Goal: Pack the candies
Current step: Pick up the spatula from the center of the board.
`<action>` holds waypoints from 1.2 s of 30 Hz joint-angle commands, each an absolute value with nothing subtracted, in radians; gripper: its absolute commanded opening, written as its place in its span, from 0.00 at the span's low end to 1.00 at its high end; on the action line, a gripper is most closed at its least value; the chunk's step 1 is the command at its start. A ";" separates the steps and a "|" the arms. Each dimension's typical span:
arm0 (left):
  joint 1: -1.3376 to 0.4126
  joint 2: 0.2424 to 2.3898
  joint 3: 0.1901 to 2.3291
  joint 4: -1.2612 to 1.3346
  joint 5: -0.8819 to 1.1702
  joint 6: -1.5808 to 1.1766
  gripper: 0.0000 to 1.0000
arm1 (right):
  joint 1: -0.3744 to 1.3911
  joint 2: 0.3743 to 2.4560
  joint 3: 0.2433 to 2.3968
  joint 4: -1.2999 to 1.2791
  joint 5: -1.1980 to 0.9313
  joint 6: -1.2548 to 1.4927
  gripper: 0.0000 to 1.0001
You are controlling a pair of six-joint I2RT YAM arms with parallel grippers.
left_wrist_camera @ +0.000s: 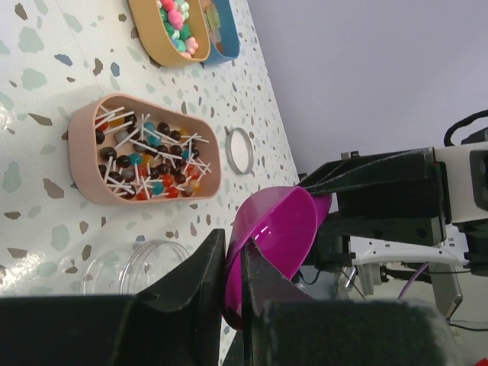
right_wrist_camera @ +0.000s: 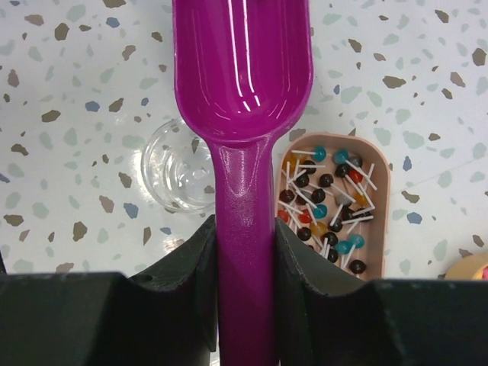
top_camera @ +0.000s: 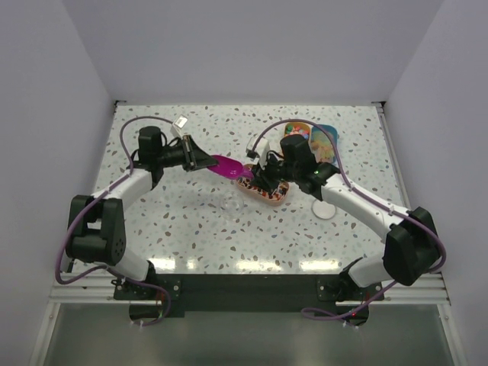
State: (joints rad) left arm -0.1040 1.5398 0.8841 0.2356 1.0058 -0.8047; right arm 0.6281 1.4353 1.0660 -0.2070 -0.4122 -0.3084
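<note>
At the middle of the table (top_camera: 191, 229), the candies (left_wrist_camera: 145, 156) lie heaped in a pink oval tray (left_wrist_camera: 84, 164). They are tiny black, red, brown and teal pieces mixed with thin white sticks. A purple scoop (right_wrist_camera: 244, 76) hangs in the air just beside that tray, stretched between the two arms. The left jaws are pressed nearly together, pinching the front rim of the scoop's bowl, as the left wrist view shows. The right jaws flank the handle and touch it on both sides, pinching it, with the bowl pointing away from them. A clear jar (right_wrist_camera: 179, 164) stands open on the table near the tray, on the side toward the left arm. A white ring-shaped lid (left_wrist_camera: 241, 150) lies flat to the right of the tray. At the far edge, a tan tray (left_wrist_camera: 164, 46) of pastel sweets sits just beside a blue tray (left_wrist_camera: 227, 38).
</note>
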 commanded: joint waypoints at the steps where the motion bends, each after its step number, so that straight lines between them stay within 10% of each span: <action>1: -0.101 1.546 0.879 0.310 1.034 -0.836 0.00 | 0.632 1.443 1.112 -0.193 -0.429 -0.310 0.26; 6: -0.101 1.555 0.874 0.325 1.035 -0.847 0.00 | 0.632 1.428 1.114 -0.219 -0.431 -0.310 0.04; 15: -0.123 1.609 0.858 0.298 1.000 -0.804 0.09 | 0.635 1.321 1.121 -0.265 -0.387 -0.278 0.00; 29: -0.140 1.606 1.017 0.040 0.798 -0.592 0.70 | 0.634 1.312 1.241 -0.596 -0.068 -0.296 0.00; 36: -0.218 1.649 1.175 -0.196 0.491 -0.394 0.75 | 0.634 1.342 1.368 -0.892 0.130 -0.267 0.00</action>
